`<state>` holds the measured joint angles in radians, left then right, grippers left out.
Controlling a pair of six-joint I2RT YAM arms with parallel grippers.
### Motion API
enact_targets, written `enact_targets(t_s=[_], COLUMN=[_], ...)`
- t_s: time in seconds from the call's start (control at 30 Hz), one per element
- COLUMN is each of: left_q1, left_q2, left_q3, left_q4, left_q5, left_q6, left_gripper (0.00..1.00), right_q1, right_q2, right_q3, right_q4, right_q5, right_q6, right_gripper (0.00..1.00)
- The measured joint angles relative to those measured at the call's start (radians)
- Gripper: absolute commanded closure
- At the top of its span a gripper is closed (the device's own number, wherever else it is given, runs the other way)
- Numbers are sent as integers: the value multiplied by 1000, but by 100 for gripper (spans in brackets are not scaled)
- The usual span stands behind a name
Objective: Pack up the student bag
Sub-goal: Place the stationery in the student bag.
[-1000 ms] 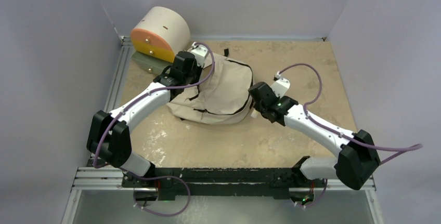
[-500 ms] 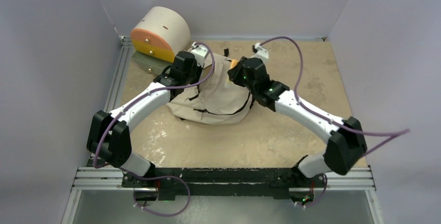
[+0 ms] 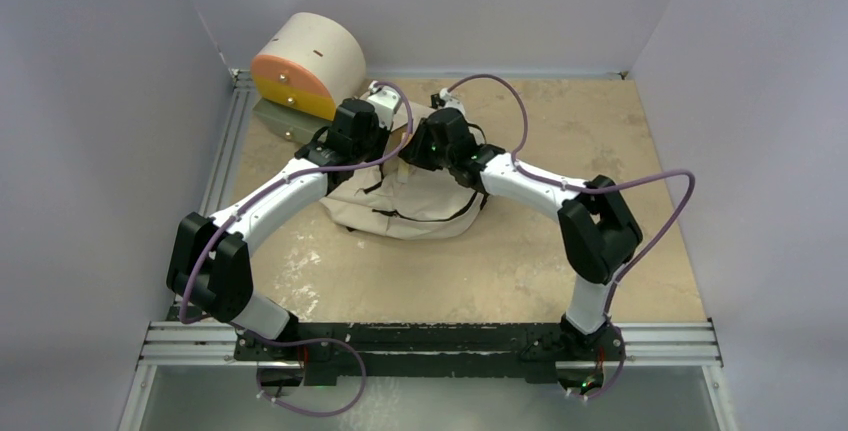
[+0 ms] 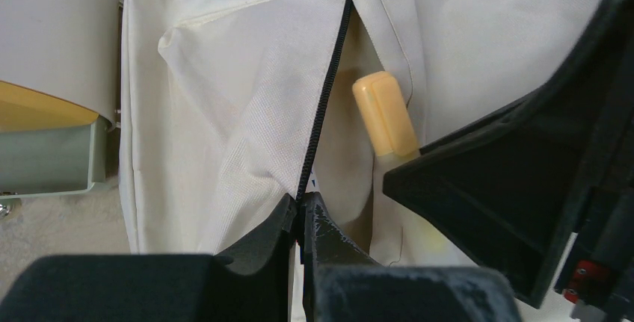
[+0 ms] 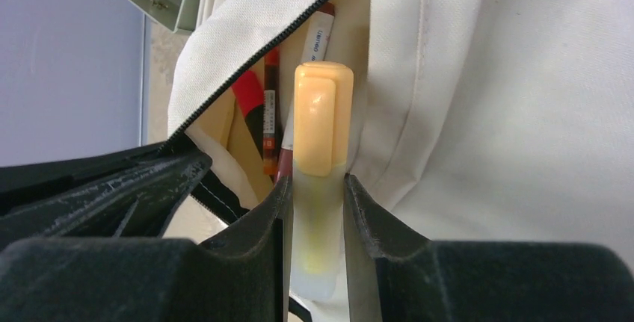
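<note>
**A:** Why is the left hand (image 4: 303,214) clenched on the student bag (image 3: 410,201)?

**B:** It pinches the cloth right at the black zipper (image 4: 327,98) and holds that edge up so the pocket gapes. Soft fabric like this would sag shut otherwise, I'd say.

**A:** And the right hand (image 5: 318,195)?

**B:** It's grasping an orange-capped highlighter (image 5: 321,113) by its pale barrel. The cap leads, aimed into the gap just beside the zipper. The cap sits at the pocket's mouth, but I can't tell how far it is past the lip.

**A:** Anything inside?

**B:** Pens (image 5: 268,105), red and dark ones, lying lengthwise. The highlighter points the same way they lie, which should let it slide in alongside rather than jam across them.

**A:** Where does the bag sit?

**B:** Flat on the tabletop (image 3: 600,151), toward the far side. Both arms reach over it, and the cream-and-orange drawer unit (image 3: 305,61) is just beside it.

**A:** So what does the next move need?

**B:** Probably a deeper push before the right hand lets go. Dropped at the mouth, the highlighter might roll back out over the fabric. The left hand should hold its pinch until then.
</note>
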<state>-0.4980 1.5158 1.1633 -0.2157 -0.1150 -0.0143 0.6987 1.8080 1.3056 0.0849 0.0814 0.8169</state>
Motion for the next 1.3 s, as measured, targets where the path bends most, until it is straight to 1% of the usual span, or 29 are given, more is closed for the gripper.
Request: enact_targets(t_s=[0.2, 0.43, 0.67, 0.73, 0.77, 0.83, 0.93, 1.03, 1.13, 1.3], left_q1=[0, 0, 0, 0, 0, 0, 0, 0, 0, -1], left_q2=[0, 0, 0, 0, 0, 0, 0, 0, 0, 0], left_q3=[0, 0, 0, 0, 0, 0, 0, 0, 0, 0], left_q4=[0, 0, -1, -1, -1, -1, -1, -2, -2, -2], left_q5=[0, 0, 0, 0, 0, 0, -1, -5, -4, -3], left_q6=[0, 0, 0, 0, 0, 0, 0, 4, 4, 4], left_gripper=[100, 100, 100, 100, 100, 100, 100, 100, 100, 100], right_q1=[0, 0, 0, 0, 0, 0, 0, -2, -3, -3], right_q2=[67, 135, 175, 189, 192, 222, 248, 245, 222, 163], right_q3=[93, 192, 216, 220, 225, 248, 266, 256, 224, 169], right_q4=[-10, -68, -71, -53, -45, -31, -13, -11, -3, -4], right_q5=[-27, -21, -23, -27, -31, -46, -64, -74, -77, -74], right_q6=[29, 64, 102, 114, 119, 126, 133, 137, 145, 146], right_gripper=[89, 88, 87, 81, 74, 66, 58, 55, 54, 57])
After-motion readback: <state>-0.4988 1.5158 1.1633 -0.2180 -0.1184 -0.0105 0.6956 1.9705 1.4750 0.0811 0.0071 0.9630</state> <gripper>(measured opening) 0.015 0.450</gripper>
